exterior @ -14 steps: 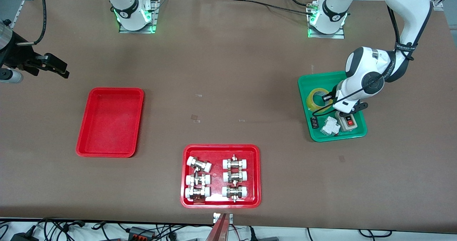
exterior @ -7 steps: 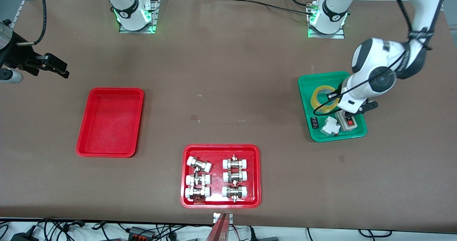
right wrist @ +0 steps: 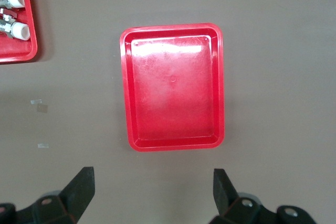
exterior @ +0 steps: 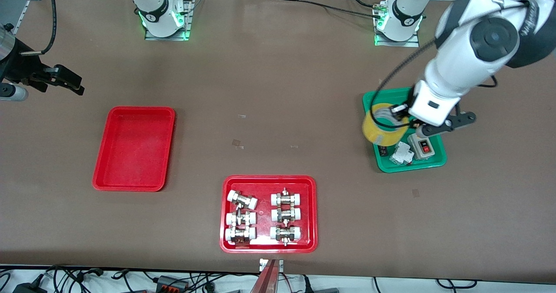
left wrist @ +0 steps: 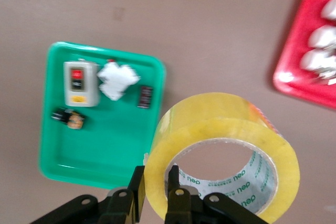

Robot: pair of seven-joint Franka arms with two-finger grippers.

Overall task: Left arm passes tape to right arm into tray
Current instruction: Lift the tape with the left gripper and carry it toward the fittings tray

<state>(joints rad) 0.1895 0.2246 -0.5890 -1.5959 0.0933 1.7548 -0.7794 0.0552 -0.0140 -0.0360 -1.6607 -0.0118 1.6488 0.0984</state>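
Observation:
The tape (exterior: 381, 132), a yellow roll with a whitish core, hangs in the air over the green tray's (exterior: 410, 166) edge toward the right arm's end. My left gripper (exterior: 394, 112) is shut on the roll's wall, one finger inside the core and one outside, as the left wrist view shows at the gripper (left wrist: 155, 178) and tape (left wrist: 220, 124). The plain red tray (exterior: 134, 147) lies empty toward the right arm's end of the table. My right gripper (exterior: 65, 82) is open and empty, waiting in the air beside that tray; its wrist view shows the gripper (right wrist: 152, 178) and the tray (right wrist: 173, 87).
The green tray (left wrist: 105, 150) still holds a grey switch box (exterior: 422, 146), a white part (exterior: 400, 153) and small dark pieces. A red tray with white-capped metal fittings (exterior: 269, 179) lies near the table's front edge, midway along it.
My left gripper has lifted the tape out of the green tray and carried it a little toward the right arm's end. The right arm has not moved.

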